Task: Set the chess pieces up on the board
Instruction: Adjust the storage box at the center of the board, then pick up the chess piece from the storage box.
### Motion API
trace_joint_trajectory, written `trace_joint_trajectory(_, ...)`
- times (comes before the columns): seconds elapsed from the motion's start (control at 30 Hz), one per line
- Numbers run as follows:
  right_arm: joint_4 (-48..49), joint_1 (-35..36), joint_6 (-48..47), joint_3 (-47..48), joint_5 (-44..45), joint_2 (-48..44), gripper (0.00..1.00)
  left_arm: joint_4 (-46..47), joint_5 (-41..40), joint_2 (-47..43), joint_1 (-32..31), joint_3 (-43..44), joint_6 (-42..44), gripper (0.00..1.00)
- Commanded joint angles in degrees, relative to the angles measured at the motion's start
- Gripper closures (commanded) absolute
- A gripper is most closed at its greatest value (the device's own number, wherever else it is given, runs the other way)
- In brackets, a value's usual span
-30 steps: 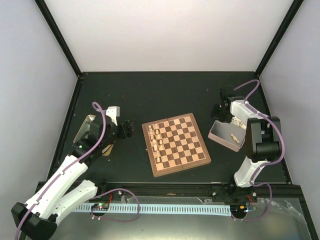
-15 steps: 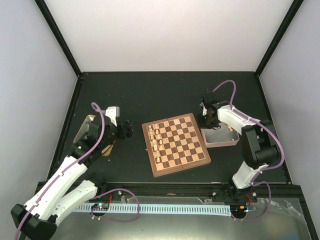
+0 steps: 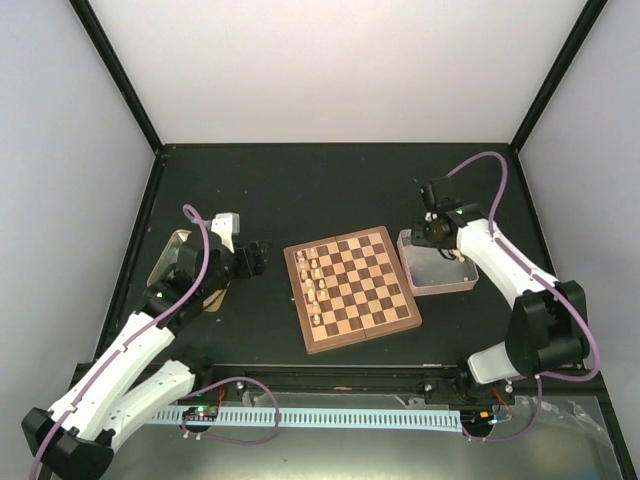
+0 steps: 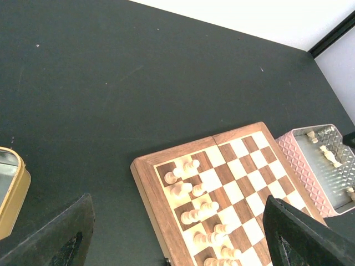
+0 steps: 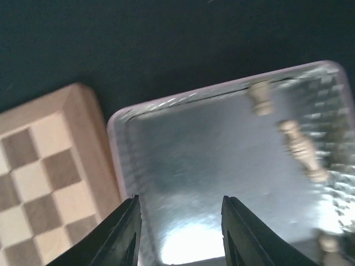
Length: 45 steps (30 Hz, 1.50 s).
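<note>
Several pale wooden chessmen (image 5: pixel 299 147) lay in the pink-rimmed tray (image 5: pixel 113 133). Right gripper (image 5: pixel 180 205) hung above it, parted and empty; grasping one appeared next.

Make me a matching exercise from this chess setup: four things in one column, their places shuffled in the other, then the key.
Things
1. pale chess pieces
2. right gripper
3. gold tin
4. pink-walled tray

Places
A. just right of the board, with a few loose pieces inside
B. open and empty, over the tray
C. well left of the board
D. standing along the board's left side

Pairs: 1-D, 2-B, 3-C, 4-A
</note>
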Motion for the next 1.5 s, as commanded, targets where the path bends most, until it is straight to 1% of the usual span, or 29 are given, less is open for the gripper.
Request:
trace_joint_trajectory(0.0, 0.59, -4.10, 5.09, -2.24, 11.22, -1.45, 0.60, 0.61, 0.82, -0.23, 0.36, 1.58, -0.27, 0.15)
trace_joint_trajectory(0.13, 1.33, -7.22, 4.38, -4.02, 12.28, 0.89, 0.61, 0.64, 1.12, -0.01, 0.35, 1.89, -0.13, 0.15)
trace_joint_trajectory(0.33, 0.56, -9.31, 4.94, -2.36, 14.31, 7.46, 0.60, 0.44, 1.37, -0.05, 0.36, 2.22, -0.03, 0.15)
trace_joint_trajectory(0.6, 2.52, -11.41, 3.95, -2.46, 14.57, 10.59, 0.60, 0.46, 1.61, 0.32, 0.35, 2.43, -0.08, 0.15)
trace_joint_trajectory(0.8, 4.61, -13.69, 2.37, -2.13, 9.86, 13.10, 0.60, 0.82, 2.04, 0.95, 0.38, 2.69, -0.21, 0.15)
trace_joint_trajectory(1.13, 6.60, -15.47, 1.47, -1.02, 6.49, 15.24, 0.61, 0.87, 2.28, 1.31, 0.37, 2.80, -0.28, 0.15)
trace_joint_trajectory(1.33, 7.18, -15.76, 0.82, -1.00, 2.86, 16.17, 0.68, 0.75, 2.21, 1.41, 0.38, 2.80, -0.30, 0.15)
trace_joint_trajectory(1.47, 7.39, -15.76, 0.49, -0.69, 1.42, 15.50, 0.68, 0.64, 2.25, 1.40, 0.39, 2.79, -0.30, 0.15)
